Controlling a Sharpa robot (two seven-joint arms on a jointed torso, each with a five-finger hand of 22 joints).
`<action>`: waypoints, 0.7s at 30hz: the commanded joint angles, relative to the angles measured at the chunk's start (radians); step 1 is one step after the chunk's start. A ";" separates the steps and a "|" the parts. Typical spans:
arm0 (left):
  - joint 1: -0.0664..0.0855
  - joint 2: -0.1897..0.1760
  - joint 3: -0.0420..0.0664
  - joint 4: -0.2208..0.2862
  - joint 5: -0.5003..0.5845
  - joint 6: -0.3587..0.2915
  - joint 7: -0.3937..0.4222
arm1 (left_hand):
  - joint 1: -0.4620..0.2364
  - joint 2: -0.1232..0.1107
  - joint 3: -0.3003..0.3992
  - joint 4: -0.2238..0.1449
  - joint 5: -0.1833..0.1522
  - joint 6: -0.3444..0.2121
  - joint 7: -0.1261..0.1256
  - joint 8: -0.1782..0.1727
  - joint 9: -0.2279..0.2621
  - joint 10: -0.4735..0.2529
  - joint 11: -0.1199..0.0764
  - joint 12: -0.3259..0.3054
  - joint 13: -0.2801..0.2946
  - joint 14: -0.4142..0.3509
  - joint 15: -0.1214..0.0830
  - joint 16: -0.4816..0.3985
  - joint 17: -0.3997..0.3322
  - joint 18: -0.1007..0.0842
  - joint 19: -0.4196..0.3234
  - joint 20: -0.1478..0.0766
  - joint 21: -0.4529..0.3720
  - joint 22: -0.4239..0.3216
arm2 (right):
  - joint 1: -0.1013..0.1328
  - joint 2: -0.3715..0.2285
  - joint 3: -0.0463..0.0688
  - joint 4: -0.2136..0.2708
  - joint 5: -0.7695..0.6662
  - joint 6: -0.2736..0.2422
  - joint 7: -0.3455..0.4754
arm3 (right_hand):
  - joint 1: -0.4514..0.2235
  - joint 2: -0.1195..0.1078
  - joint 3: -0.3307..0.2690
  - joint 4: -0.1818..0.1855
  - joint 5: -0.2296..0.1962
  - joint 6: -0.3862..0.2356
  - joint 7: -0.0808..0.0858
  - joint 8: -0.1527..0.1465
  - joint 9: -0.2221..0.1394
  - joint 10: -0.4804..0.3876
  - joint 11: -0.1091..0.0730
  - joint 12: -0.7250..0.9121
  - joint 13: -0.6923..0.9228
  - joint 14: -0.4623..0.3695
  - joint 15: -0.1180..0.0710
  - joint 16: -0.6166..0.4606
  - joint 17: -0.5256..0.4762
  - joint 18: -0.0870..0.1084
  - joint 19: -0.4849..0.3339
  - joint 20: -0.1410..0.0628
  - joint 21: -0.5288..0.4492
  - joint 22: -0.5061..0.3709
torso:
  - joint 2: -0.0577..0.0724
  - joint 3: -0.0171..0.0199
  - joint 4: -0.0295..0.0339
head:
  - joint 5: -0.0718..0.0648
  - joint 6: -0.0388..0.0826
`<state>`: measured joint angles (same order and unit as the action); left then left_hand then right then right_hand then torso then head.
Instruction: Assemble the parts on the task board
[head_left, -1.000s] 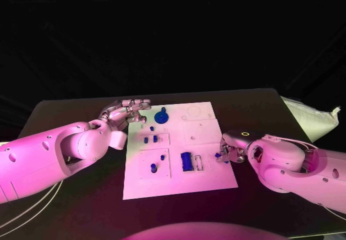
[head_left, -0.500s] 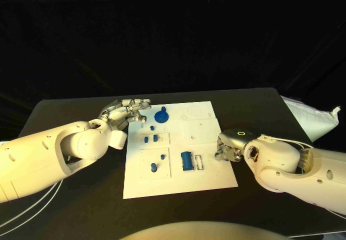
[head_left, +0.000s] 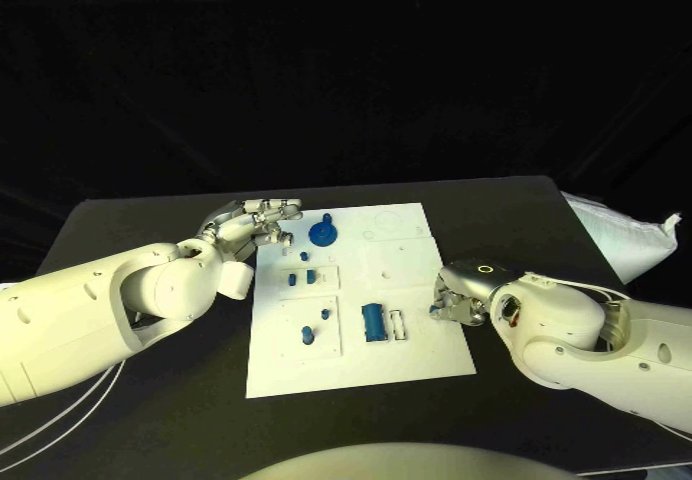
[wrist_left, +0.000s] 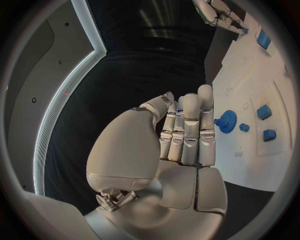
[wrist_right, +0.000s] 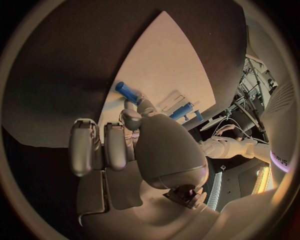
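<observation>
The white board (head_left: 361, 300) lies in the middle of the black worktop (head_left: 144, 400). The right hand (head_left: 457, 300) sits at the board's right edge, at the right of the head picture, and pinches a small blue peg (wrist_right: 127, 91) in its fingertips. The left hand (head_left: 248, 228) hovers by the board's upper left corner, fingers straight and side by side (nothing in them), just beside a blue gear (head_left: 323, 234). A blue block (head_left: 374, 322) lies lower on the board.

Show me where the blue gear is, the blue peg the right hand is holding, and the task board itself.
blue gear (head_left: 323, 235), head view, on the middle of its round face.
blue peg (wrist_right: 126, 91), right wrist view, on the free end beyond the fingertips.
task board (head_left: 411, 355), head view, on a bare patch near its front right corner.
</observation>
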<state>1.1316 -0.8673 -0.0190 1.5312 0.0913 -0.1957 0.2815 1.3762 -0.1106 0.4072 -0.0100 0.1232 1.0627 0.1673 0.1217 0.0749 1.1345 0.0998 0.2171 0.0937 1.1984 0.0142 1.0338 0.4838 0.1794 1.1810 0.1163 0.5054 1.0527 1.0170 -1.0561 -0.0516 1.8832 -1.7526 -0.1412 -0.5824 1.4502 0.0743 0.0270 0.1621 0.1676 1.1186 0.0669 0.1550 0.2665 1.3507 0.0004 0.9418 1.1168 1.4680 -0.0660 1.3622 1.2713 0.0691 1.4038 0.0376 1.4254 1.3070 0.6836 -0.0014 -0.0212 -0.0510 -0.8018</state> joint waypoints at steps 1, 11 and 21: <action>0.000 0.001 0.001 0.003 -0.008 0.022 0.002 | 0.008 0.001 -0.004 -0.004 0.000 -0.006 0.002 0.006 -0.001 -0.007 -0.002 0.004 0.000 -0.006 0.001 -0.002 -0.001 0.003 0.008 0.000 -0.007 -0.001 | -0.006 -0.004 -0.008 0.015 0.193 -0.106 -0.012 | -0.033 0.005 0.054 -0.014 0.027 0.006 0.003 0.001 0.004 0.014 -0.010 -0.009 -0.005 0.049 -0.007 -0.002 -0.004 -0.008 0.005 0.001 0.005 0.001 | 0.000 -0.0003 0.0012 | 0.000 0.000; 0.000 0.003 0.001 0.004 -0.008 0.020 0.001 | 0.007 0.002 -0.006 -0.004 0.000 -0.008 0.004 0.006 -0.001 -0.009 -0.002 0.005 0.000 -0.007 0.001 -0.002 -0.001 0.003 0.008 0.000 -0.007 -0.001 | 0.018 -0.002 -0.006 0.050 0.453 -0.240 -0.012 | -0.106 -0.054 0.117 0.032 0.158 0.020 0.001 -0.007 0.004 0.033 -0.011 0.021 0.021 0.053 -0.010 0.009 0.012 -0.012 0.018 0.000 0.016 0.021 | 0.002 -0.0011 0.0028 | 0.003 -0.002; 0.000 0.002 0.001 0.007 -0.008 0.018 -0.001 | 0.005 0.001 -0.008 -0.002 0.000 -0.012 0.006 0.004 -0.002 -0.012 0.000 0.006 -0.001 -0.007 0.002 -0.001 -0.003 0.002 0.009 0.001 -0.009 -0.002 | 0.021 0.030 -0.006 0.046 0.552 -0.251 -0.016 | -0.114 -0.062 0.133 0.033 0.182 0.022 0.001 -0.009 0.005 0.038 -0.012 0.032 0.030 0.055 -0.010 0.015 0.020 -0.013 0.019 -0.001 0.018 0.023 | 0.000 -0.0004 0.0010 | 0.011 -0.006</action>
<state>1.1314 -0.8667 -0.0190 1.5345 0.0876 -0.1940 0.2777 1.3762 -0.1106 0.4044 -0.0128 0.1232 1.0590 0.1710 0.1217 0.0739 1.1273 0.0996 0.2170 0.0937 1.1985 0.0147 1.0339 0.4828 0.1792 1.1810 0.1163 0.5015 1.0516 1.0384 -1.0299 -0.0573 1.9292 -1.2676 -0.3672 -0.5908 1.3457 0.0140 0.1523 0.1946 0.3449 1.1323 0.0713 0.1484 0.2674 1.3809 -0.0113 0.9697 1.1464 1.4645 -0.0698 1.3731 1.2900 0.0690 1.4145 0.0379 1.4370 1.3080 0.6843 -0.0021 -0.0198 -0.0406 -0.8074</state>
